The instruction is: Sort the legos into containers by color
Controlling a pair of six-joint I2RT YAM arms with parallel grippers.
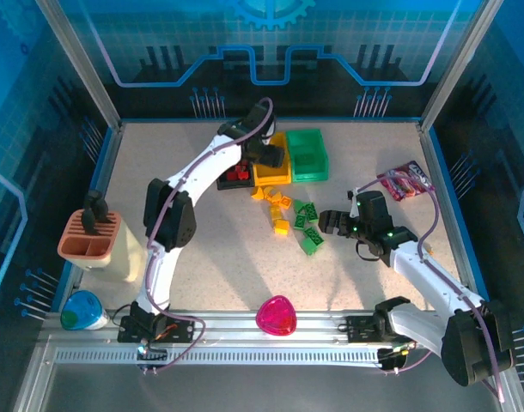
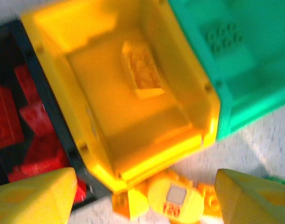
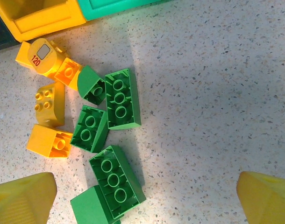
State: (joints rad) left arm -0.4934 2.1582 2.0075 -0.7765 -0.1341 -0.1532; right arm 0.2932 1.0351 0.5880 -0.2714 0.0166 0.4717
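Left hand (image 2: pixel 145 201) hangs wide apart, empty, over the yellow bin (image 2: pixel 105 109).

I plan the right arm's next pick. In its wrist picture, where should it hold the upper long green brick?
Grip the long green brick by its two short ends, coming straight down. Smaller green bricks lie against one long side, leaving a finger no room; both ends look free. The open right pincer would probably need to turn first.
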